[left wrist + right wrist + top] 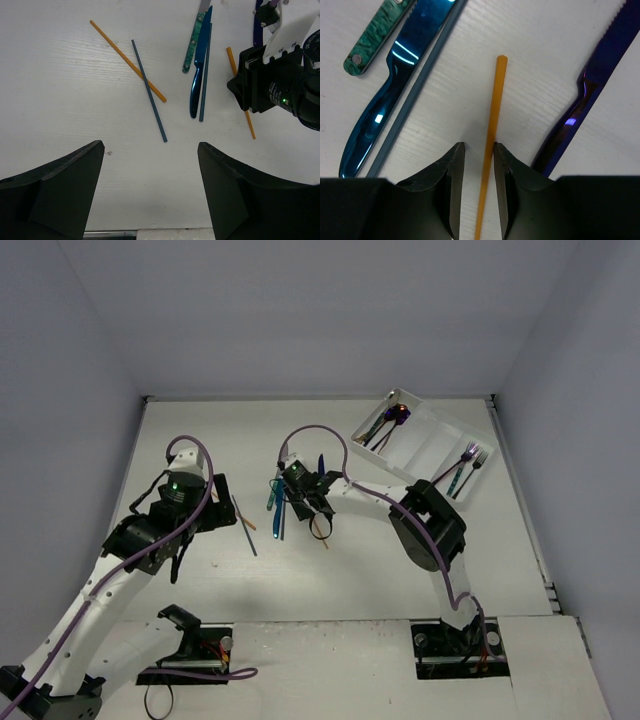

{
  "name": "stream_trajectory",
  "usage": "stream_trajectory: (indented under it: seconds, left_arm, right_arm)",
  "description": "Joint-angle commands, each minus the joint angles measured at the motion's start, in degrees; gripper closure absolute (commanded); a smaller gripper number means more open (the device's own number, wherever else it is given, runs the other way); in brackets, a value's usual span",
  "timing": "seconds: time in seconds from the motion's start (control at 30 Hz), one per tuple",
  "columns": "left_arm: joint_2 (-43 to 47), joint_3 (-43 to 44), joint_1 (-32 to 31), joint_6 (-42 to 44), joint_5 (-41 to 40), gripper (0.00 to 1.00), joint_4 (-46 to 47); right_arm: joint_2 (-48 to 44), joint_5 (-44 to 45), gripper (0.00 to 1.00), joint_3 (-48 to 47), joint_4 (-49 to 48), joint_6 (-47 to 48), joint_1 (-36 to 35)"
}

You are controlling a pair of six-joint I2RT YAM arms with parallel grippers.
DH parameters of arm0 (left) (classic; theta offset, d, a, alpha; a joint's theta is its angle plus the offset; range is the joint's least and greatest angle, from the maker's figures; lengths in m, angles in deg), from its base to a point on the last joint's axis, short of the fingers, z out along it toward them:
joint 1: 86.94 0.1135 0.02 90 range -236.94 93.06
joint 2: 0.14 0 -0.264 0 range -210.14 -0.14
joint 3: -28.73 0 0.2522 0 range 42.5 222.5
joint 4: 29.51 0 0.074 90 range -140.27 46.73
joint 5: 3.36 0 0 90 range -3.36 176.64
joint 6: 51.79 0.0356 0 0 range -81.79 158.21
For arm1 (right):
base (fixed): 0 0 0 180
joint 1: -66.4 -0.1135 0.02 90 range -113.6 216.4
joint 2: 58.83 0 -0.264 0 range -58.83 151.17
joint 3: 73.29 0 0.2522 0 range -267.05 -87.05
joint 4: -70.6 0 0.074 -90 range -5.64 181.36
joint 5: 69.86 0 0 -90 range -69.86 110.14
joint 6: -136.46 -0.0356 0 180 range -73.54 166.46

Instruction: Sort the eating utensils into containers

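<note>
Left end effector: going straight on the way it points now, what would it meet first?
The left end effector would likely meet bare table by the near end of the crossed blue chopstick; depth is unclear.

Orange chopstick [492, 115] runs off the bottom edge — purple knife [592, 85] cropped top right.

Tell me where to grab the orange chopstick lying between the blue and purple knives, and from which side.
Grip the orange chopstick along its shaft, from straight above, closing across its width. It is thin, straight and flat on the table, with bare surface on either side. The right hand straddles it that way.
</note>
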State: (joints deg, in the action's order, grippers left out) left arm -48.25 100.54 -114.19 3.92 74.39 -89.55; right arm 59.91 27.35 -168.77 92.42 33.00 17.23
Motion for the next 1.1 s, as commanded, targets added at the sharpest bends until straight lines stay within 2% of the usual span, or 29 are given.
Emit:
stream_trajectory:
  seconds: [0.0,0.1,0.2,0.33,0.53,0.6,0.77,1.07]
  left_arm:
    - [0.6,0.4,0.5,-0.3,-0.3,0.26,0.6]
    - [0.5,0.3,0.5,-0.2,-0.3,0.26,0.6]
    - [0.3,0.4,0.5,-0.2,-0.3,0.26,0.6]
    - [0.1,0.2,0.5,-0.6,-0.2,0.26,0.7]
    - [0.4,-0.3,0.5,-1.0,0.2,0.26,0.7]
    - [0.7,-0.4,0.5,-1.1,0.1,0.26,0.6]
    - [1.0,-0.7,0.5,-1.5,0.4,0.26,0.5]
    - [0.3,-0.9,0.6,-2.9,2.1,0.26,0.5]
  right_arm:
    - [0.1,2.6,0.85,-2.5,1.0,0.0,-0.1]
    - [-1.8,4.3,0.96,-3.6,1.4,0.5,0.1]
    - [-6.1,6.4,0.97,-6.0,2.7,0.9,1.6]
    - [-12.2,9.2,0.98,-7.3,3.5,-0.3,7.2]
    - [-16.9,12.7,0.99,-6.6,3.5,-2.7,22.8]
    - [-16.1,12.7,1.00,-7.0,3.6,-4.4,29.7]
    - [-10.6,11.7,1.00,-10.6,3.5,-7.3,40.1]
    - [3.4,8.7,0.98,-21.1,3.5,-12.3,48.0]
